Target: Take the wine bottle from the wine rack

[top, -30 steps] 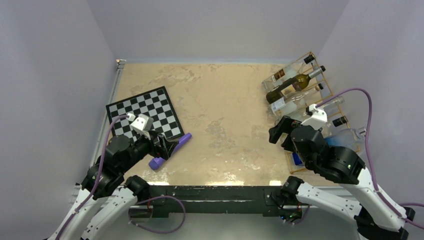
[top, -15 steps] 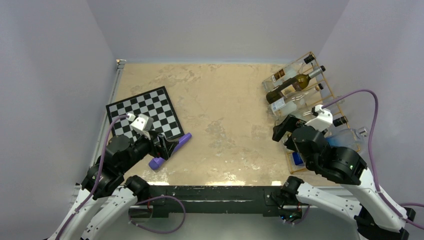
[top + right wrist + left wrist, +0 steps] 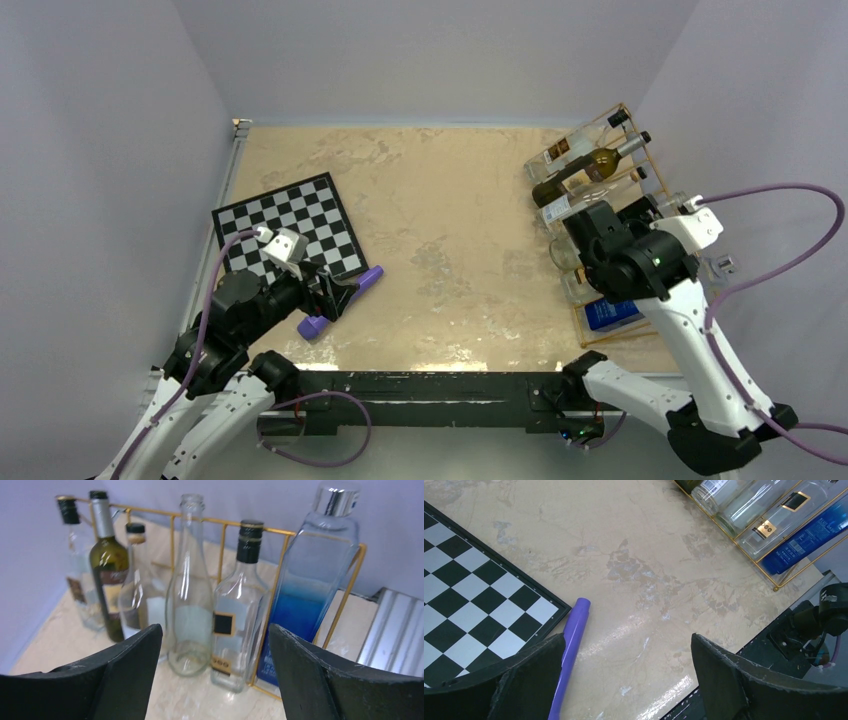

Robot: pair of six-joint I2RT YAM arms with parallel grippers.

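Beige tabletop (image 3: 450, 200); right arm (image 3: 690, 320) high before the wine rack (image 3: 280, 530), right end effector (image 3: 215, 628) agape, empty.

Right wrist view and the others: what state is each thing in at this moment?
wine rack: bottles resting in it
green wine bottle: capped, in the rack
clear bottle: uncapped, empty, in the rack
blue bottle: capped, in the rack
right gripper: open, empty, facing the bottles
left gripper: open, empty
purple pen: lying on the table

Right gripper (image 3: 595, 225) is held over the rack (image 3: 650, 165) bottles (image 3: 585, 168). Left gripper (image 3: 338, 294) is positioned over purple tool (image 3: 370, 277), beside chessboard (image 3: 300, 215).
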